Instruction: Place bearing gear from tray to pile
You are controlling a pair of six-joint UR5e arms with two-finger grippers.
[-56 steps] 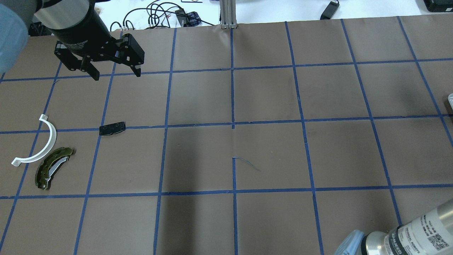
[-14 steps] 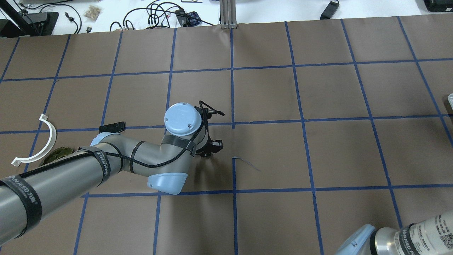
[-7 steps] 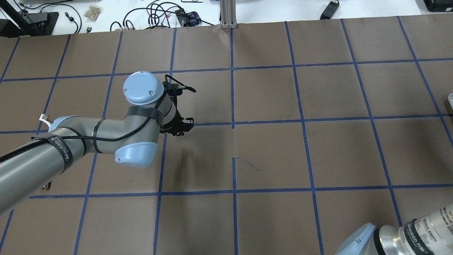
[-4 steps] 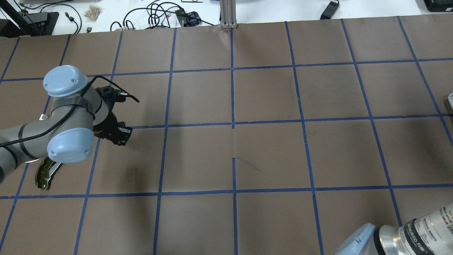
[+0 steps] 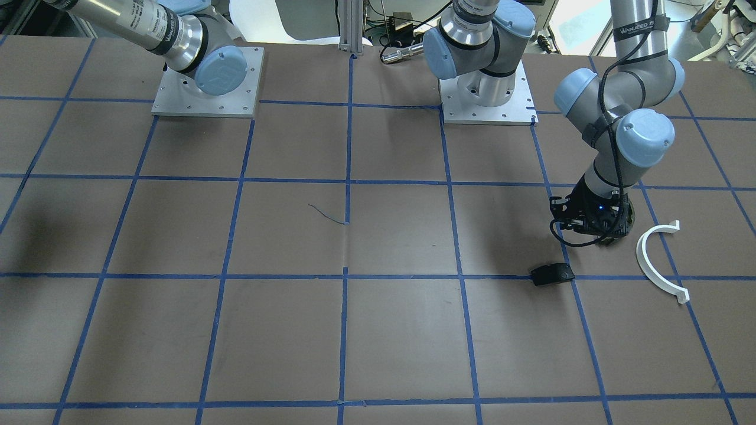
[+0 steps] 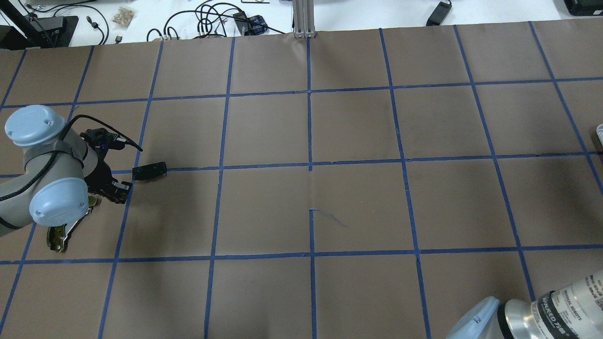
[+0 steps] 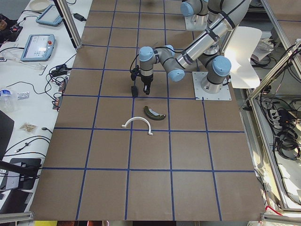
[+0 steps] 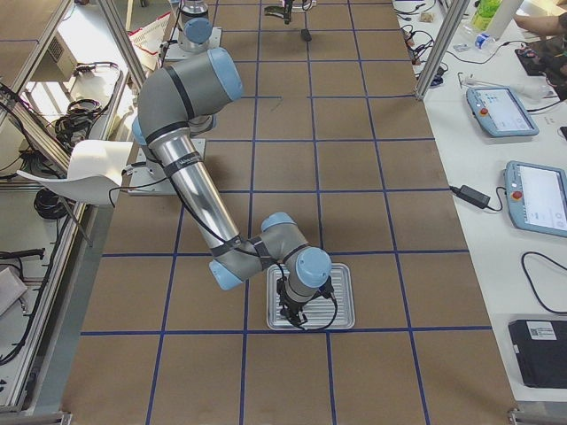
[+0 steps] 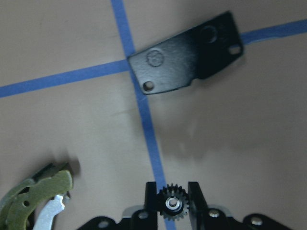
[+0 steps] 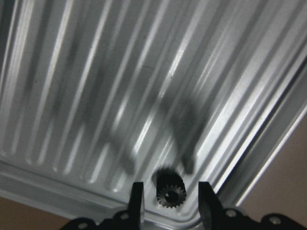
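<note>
In the left wrist view my left gripper (image 9: 172,192) is shut on a small black bearing gear (image 9: 172,205), held above the paper. It hangs by the pile, between the flat black pad (image 9: 187,60) and the olive-green brake shoe (image 9: 36,191). The white half-ring (image 5: 658,260) lies just beyond, beside the left gripper (image 5: 590,227). My right gripper (image 10: 169,190) is open low over the ribbed metal tray (image 10: 96,96), its fingers on either side of another black gear (image 10: 169,195) in the tray's corner.
Brown paper with a blue tape grid covers the table. The tray (image 8: 341,301) sits at the robot's right end, the pile's pad (image 6: 149,171) and brake shoe (image 6: 57,235) at the left end. Cables and devices lie past the far edge.
My left arm has swung from the table's middle leftwards to the pile, uncovering the black pad. The right arm has moved a short way sideways and down.
</note>
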